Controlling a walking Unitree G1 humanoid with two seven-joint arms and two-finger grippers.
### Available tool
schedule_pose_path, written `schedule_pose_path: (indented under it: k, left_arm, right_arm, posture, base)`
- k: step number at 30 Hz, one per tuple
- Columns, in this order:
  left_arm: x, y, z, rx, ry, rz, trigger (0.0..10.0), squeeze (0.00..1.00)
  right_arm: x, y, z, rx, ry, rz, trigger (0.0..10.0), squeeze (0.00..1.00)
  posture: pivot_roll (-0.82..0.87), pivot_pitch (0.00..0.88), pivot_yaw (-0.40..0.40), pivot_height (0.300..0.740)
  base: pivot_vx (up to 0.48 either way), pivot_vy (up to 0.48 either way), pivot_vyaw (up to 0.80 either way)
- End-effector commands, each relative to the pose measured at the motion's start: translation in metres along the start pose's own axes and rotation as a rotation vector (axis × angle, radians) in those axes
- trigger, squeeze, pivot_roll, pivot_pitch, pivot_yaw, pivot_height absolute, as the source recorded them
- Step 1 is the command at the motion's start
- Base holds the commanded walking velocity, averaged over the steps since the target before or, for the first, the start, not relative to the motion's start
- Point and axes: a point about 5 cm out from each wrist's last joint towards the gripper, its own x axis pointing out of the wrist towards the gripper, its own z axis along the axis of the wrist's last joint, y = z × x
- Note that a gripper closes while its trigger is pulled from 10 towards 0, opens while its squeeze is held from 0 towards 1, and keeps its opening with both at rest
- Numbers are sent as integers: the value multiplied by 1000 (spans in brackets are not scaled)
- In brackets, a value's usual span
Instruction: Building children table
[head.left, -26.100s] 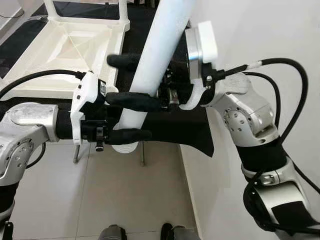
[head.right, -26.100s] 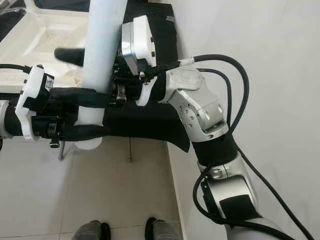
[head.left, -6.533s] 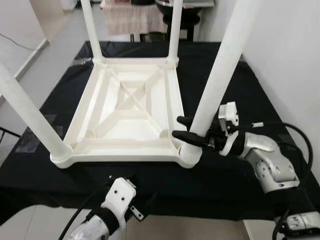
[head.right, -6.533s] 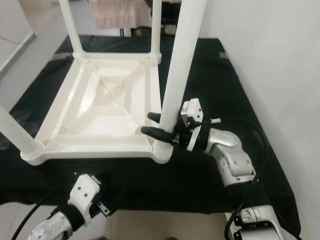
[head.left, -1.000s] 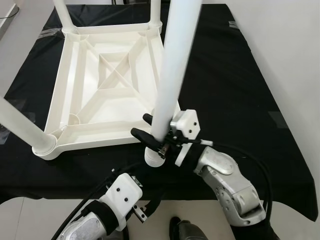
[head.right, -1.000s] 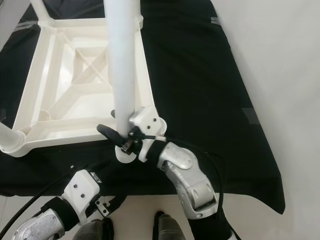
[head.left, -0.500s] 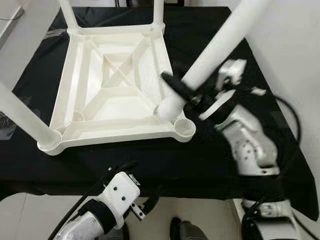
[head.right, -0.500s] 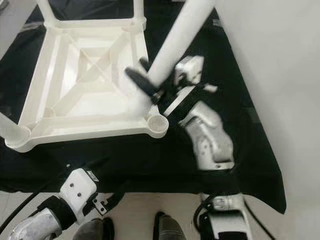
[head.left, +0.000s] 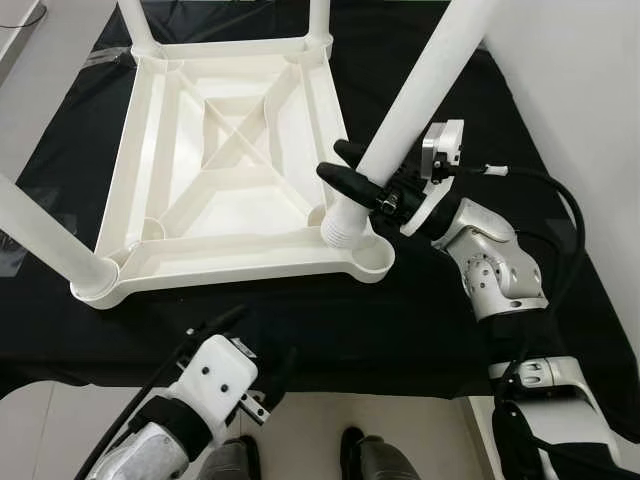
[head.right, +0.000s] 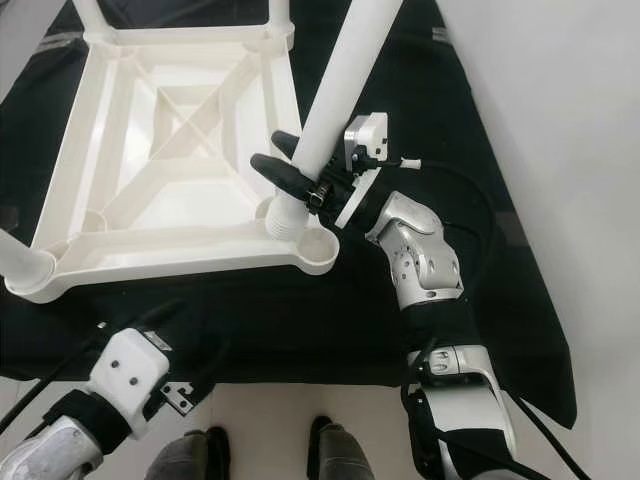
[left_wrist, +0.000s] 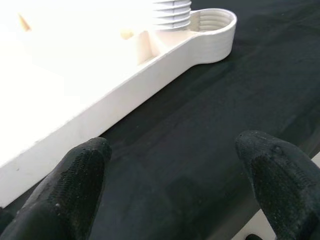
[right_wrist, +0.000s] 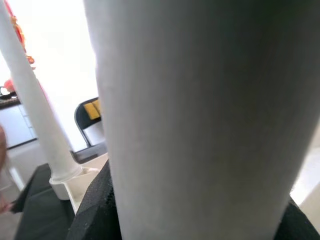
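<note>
A white children's table top (head.left: 235, 175) lies upside down on a black-covered table, with three white legs standing in its corners. My right gripper (head.left: 352, 177) is shut on the fourth white leg (head.left: 415, 95) near its lower end. The leg leans toward the upper right. Its threaded end (head.left: 345, 222) hangs just inside the rim, beside the empty threaded corner socket (head.left: 373, 259). In the right wrist view the leg (right_wrist: 200, 120) sits close against the camera. My left gripper (left_wrist: 175, 185) is open, low by the table's near edge, with the socket (left_wrist: 212, 22) ahead of it.
The black cloth (head.left: 480, 330) covers the work table, with bare cloth to the right of the table top. A white wall (head.left: 590, 120) runs along the right side. The near-left leg (head.left: 45, 245) juts toward me. My feet (head.left: 365, 465) stand on pale floor tiles.
The right gripper carried the leg from in front of the near-right corner down over the rim. The leg now stands steeper than half a second ago. The left arm stays low.
</note>
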Motion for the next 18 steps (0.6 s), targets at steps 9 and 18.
schedule_pose_path:
  k: [9,18]
  left_arm:
    - [-9,3,1,3,30,21,10000,0]
    - [-9,2,3,-2,31,12,10000,0]
  right_arm:
    - [-29,-10,11,-26,32,95,10000,0]
    - [-48,-19,23,-69,121,203,10000,0]
  posture:
    - [190,323,-26,740]
    - [185,337,-18,740]
  base:
    - [0,0,0]
    - [0,0,0]
